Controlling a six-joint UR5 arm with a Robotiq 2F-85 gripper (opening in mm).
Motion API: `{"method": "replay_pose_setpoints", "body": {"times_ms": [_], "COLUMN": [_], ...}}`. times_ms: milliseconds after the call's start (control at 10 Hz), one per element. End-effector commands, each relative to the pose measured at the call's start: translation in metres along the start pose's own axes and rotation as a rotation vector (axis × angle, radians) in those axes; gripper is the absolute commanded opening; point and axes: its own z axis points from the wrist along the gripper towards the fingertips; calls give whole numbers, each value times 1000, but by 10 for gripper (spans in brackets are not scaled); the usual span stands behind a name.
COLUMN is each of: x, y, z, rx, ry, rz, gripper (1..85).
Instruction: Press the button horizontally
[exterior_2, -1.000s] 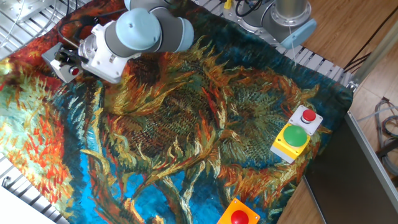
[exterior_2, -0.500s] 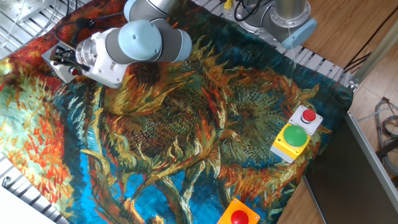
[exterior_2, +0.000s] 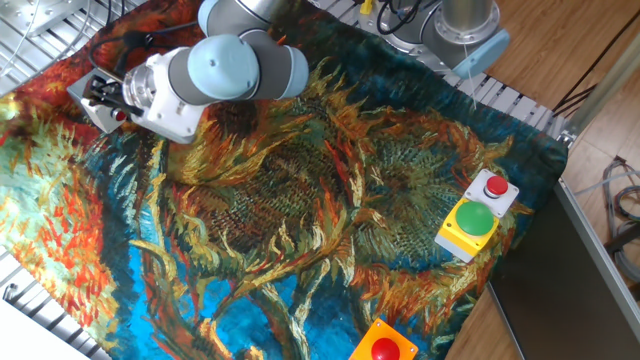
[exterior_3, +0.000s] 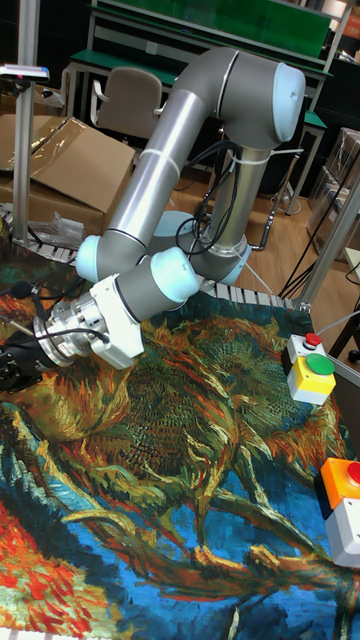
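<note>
A small light grey box (exterior_2: 84, 102) sits at the cloth's far left edge, with the small red button (exterior_2: 119, 116) on its side face. In the fixed view my gripper (exterior_2: 98, 92) slants down, its black fingers overlapping the box's top, and the button shows just below them. I cannot tell whether the fingers touch the box, or whether they are open or shut. In the tall fixed view the gripper (exterior_3: 12, 367) reaches the left frame edge, and the box is out of view there.
A yellow box with a green button (exterior_2: 470, 222) and an adjoining white box with a red button (exterior_2: 495, 187) stand at the right edge. An orange box with a red dome (exterior_2: 384, 348) sits at the front. The sunflower cloth (exterior_2: 300, 220) covers the table.
The wrist has swung slightly toward the front, while the fingertips have hardly moved. Most of that shift came in the first half second, and little has moved since.
</note>
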Motion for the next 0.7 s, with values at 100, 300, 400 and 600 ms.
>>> {"method": "replay_pose_setpoints", "body": {"times_ms": [100,300,400,600], "x": [-7,-6,-6,-8], "y": [0,-5,-7,-5], "z": [1,5,2,0], "rx": [10,33,36,29], "ry": [-1,9,10,11], "rz": [-8,-26,-37,-39], "gripper": [623,627,630,633]}}
